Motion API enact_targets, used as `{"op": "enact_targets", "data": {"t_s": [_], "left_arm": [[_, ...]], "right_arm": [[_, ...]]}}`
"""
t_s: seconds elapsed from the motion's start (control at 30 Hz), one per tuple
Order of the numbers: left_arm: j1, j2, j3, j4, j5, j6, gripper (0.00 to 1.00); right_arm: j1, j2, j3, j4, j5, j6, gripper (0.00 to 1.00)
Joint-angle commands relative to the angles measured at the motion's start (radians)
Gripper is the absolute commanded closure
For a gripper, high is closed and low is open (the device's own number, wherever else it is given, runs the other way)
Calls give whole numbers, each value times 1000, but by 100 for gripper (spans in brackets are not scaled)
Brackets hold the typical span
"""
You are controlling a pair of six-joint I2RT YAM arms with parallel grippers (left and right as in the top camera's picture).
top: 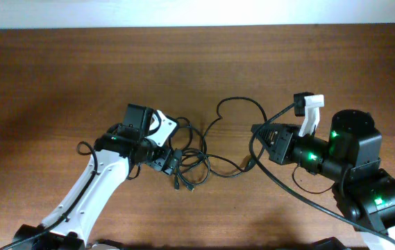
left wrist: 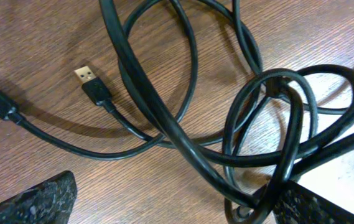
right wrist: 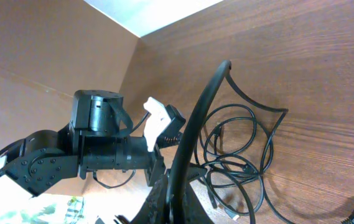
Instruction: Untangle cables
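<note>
Where the thin black cables (top: pixel 196 158) lie knotted in loops at the centre of the brown wooden table (top: pixel 58 69), your left gripper (top: pixel 174 165) hangs over the bundle's left edge, jaws wide apart with strands between them. Two metal-tipped USB plugs (left wrist: pixel 89 79) lie flat nearby. Your right gripper (top: pixel 256 139) looks clamped on one strand that rises off the table to it; its fingers are mostly hidden

Cable tangle (top: pixel 196 158) (open table (top: pixel 197 69) behind)
</note>
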Motion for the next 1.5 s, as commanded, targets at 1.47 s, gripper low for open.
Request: {"op": "enact_targets", "data": {"t_s": [1.47], "left_arm": [[2,129,-5,9,-6,-48,1]], "right_arm": [[-396,191,373,-110,286,-197,96]]}}
